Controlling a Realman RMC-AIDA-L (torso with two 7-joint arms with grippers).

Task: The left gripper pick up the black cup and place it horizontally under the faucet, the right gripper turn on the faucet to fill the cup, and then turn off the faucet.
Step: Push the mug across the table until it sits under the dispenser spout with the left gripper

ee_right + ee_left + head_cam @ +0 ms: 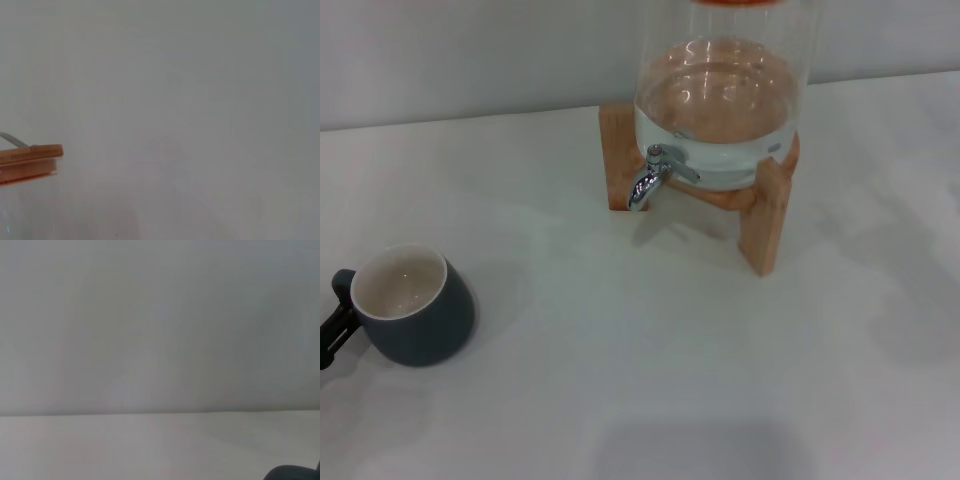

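The black cup [412, 305] stands upright on the white table at the left of the head view, cream inside showing, its small handle turned toward the left edge. A slim black part of my left gripper [332, 338] reaches in from the left edge and lies against the cup's handle. A dark rounded edge, likely the cup [292, 473], shows in a corner of the left wrist view. The chrome faucet [654, 176] juts from the glass water dispenser [720, 100], its spout pointing down over bare table. The right gripper is out of view.
The dispenser rests on a wooden stand [770, 225] at the back centre, partly filled with water. Its wooden lid [30, 160] shows in the right wrist view. A pale wall runs behind the table [650, 380].
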